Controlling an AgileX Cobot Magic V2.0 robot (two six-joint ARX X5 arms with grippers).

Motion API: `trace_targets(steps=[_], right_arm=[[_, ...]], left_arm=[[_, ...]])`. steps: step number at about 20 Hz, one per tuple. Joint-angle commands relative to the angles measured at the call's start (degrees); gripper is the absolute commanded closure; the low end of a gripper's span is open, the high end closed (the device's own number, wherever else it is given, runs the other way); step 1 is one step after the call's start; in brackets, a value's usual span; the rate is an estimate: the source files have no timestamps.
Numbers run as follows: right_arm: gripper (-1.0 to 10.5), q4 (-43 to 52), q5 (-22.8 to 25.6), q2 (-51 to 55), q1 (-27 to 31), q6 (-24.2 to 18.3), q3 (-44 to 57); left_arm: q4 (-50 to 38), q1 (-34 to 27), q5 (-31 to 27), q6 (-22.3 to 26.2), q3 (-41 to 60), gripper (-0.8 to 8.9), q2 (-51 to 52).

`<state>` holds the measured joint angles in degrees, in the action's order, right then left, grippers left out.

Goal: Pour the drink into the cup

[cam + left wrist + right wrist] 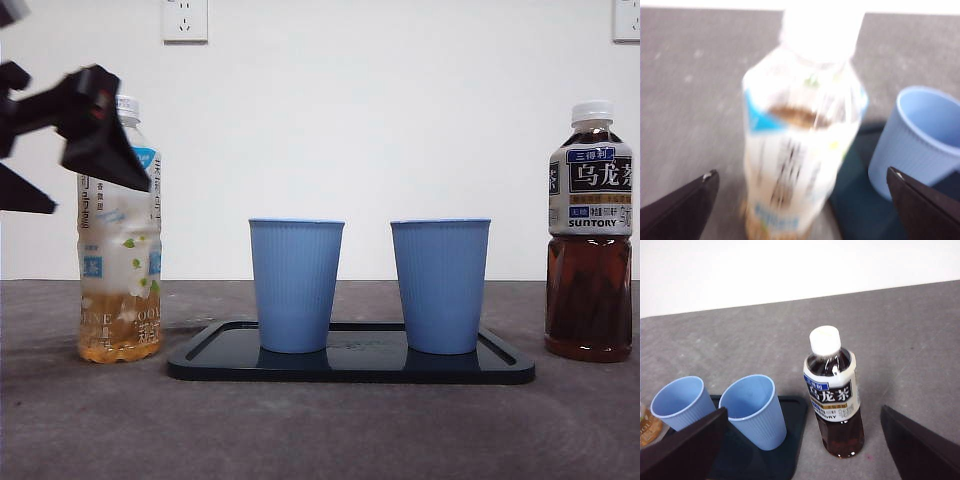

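Left gripper [800, 177] has its jaws wide apart, still short of the pale tea bottle [802, 135], not touching it; that bottle looks blurry and stands beside the black tray [350, 362]. Right gripper [805, 420] is open too, held back from the dark tea bottle [834, 400]. Two blue cups [295, 285] stand on the tray.

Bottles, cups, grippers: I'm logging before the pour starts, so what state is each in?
Pale tea bottle: upright, capped, partly full.
Dark tea bottle: upright, capped, nearly full.
Left cup: upright on tray.
Right cup: upright on tray.
Left gripper: open, short of pale bottle.
Right gripper: open, holding nothing.
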<state>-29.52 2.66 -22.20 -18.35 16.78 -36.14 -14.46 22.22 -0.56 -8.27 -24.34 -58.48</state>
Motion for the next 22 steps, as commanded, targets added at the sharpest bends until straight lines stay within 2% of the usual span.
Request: trace_targets(steps=[1, 12, 20, 22], right_arm=[[4.6, -0.1, -0.1, 0.0, -0.3, -0.8, -0.7], [4.6, -0.4, -0.1, -0.1, -0.3, -1.9, -0.7], [4.6, -0.4, -0.1, -0.1, -0.3, -2.2, -0.7], [4.6, -0.4, -0.1, -0.1, -0.3, -2.2, -0.7]], left_arm=[[-5.8, 0.3, -0.2, 1.2, 0.0, 2.75, -4.6], [-24.3, 0.2, -0.2, 4.4, 0.0, 3.04, -18.8], [-27.5, 0.2, -0.2, 4.4, 0.0, 5.51, -22.6], [-27.6, 0.3, -0.2, 4.4, 0.0, 5.76, -22.5]])
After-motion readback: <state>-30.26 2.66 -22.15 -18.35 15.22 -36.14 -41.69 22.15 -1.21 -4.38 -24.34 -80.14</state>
